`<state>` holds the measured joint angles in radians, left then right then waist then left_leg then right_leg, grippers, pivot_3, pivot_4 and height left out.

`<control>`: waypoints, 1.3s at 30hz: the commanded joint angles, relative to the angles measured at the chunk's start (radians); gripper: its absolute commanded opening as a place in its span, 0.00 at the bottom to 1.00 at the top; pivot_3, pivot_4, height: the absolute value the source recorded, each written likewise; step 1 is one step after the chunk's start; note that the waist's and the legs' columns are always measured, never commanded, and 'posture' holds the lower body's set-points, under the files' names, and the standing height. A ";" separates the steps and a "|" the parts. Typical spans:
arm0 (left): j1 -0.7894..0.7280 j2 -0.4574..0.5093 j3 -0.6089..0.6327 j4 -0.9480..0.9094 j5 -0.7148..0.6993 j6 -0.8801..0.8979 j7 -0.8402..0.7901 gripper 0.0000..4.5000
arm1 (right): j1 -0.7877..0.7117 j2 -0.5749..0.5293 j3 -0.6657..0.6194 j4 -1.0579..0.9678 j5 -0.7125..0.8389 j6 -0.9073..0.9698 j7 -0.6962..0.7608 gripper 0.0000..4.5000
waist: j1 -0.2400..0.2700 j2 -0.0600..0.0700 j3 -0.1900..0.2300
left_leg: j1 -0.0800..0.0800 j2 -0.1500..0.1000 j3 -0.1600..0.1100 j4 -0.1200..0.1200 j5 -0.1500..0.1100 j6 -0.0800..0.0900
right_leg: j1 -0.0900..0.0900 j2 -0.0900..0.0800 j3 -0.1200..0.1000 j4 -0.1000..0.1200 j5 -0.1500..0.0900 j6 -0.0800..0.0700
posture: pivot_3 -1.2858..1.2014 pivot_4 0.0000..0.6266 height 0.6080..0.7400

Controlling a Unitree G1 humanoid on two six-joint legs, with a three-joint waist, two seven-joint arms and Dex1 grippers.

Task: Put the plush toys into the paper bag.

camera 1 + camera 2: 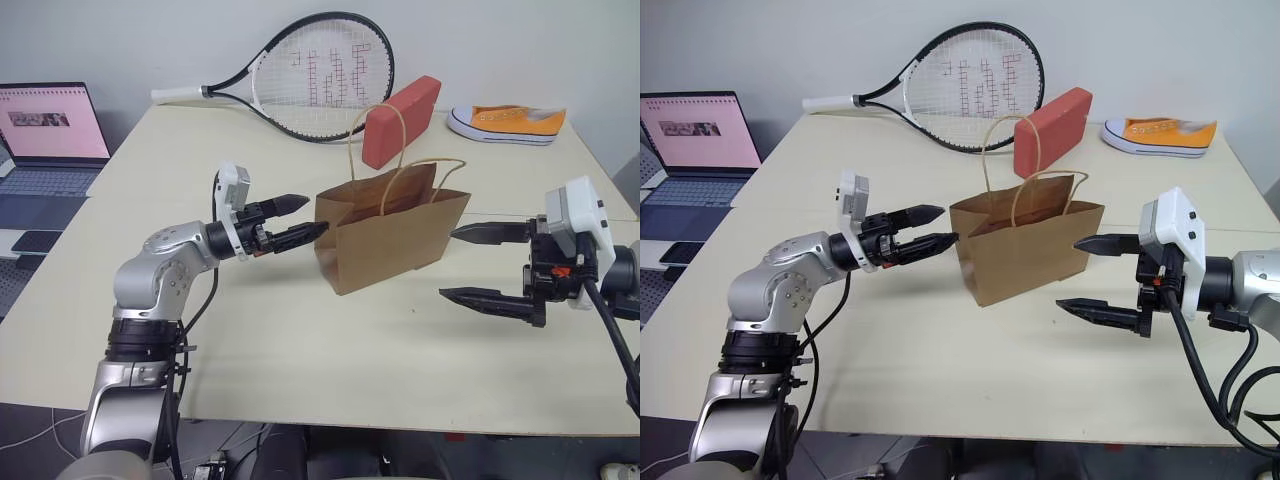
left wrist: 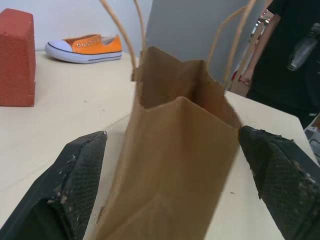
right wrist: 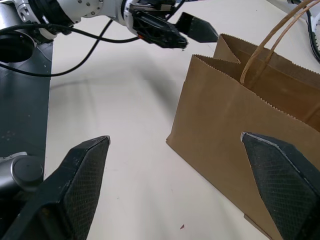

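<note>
I've got the paper bag (image 1: pixel 392 238) standing upright mid-bench (image 1: pixel 300 340), mouth open, handles up. My left tool (image 1: pixel 300 220) sits at its left end, fingers spread wide and empty, and my right tool (image 1: pixel 487 264) hangs just off its right end, equally wide, holding nothing.

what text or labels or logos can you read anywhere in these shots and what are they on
No word or number reads clearly anywhere.
Tennis racket: a red pattern painted on the strings, like a logo, not readable as letters.
Laptop: a pink page with a banner and lines of text, too small to read.
Paper bag: plain brown, no print.
Red block: no marking.
Orange sneaker: no readable label.
</note>
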<state>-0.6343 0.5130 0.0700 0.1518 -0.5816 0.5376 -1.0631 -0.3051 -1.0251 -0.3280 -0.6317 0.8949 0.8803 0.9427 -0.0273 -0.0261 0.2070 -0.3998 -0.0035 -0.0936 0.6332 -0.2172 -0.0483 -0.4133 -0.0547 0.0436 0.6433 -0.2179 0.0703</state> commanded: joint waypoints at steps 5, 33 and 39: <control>-0.045 -0.009 -0.026 0.042 0.010 -0.026 -0.071 1.00 | 0.021 -0.030 -0.038 -0.030 0.030 -0.003 -0.011 0.98 | -0.003 0.000 0.000 | 0.000 0.000 0.000 -0.001 0.000 0.000 | -0.001 0.000 0.000 0.000 0.000 0.000 | 0.52 0.24 1.00; 0.032 -0.108 -0.110 -0.082 0.155 -0.157 0.057 0.80 | 0.061 -0.041 -0.046 -0.045 0.049 -0.033 -0.055 0.98 | -0.001 0.000 0.000 | 0.000 0.000 0.000 -0.001 0.000 0.000 | 0.000 0.000 0.000 0.000 0.000 0.000 | 0.52 0.24 1.00; 0.043 -0.114 -0.122 -0.073 0.164 -0.179 0.048 0.38 | 0.078 -0.024 -0.039 -0.054 0.009 -0.074 -0.066 0.98 | 0.000 0.000 0.000 | 0.000 0.000 0.000 -0.001 0.000 0.000 | 0.000 0.000 0.000 0.000 0.000 0.000 | 0.52 0.24 1.00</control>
<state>-0.5902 0.4049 -0.0527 0.0899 -0.4206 0.3809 -1.0129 -0.2263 -1.0500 -0.3583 -0.6636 0.9167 0.8343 0.8819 -0.0269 -0.0261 0.2070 -0.3999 -0.0036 -0.0937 0.6321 -0.2173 -0.0483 -0.4136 -0.0547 0.0437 0.6431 -0.2181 0.0702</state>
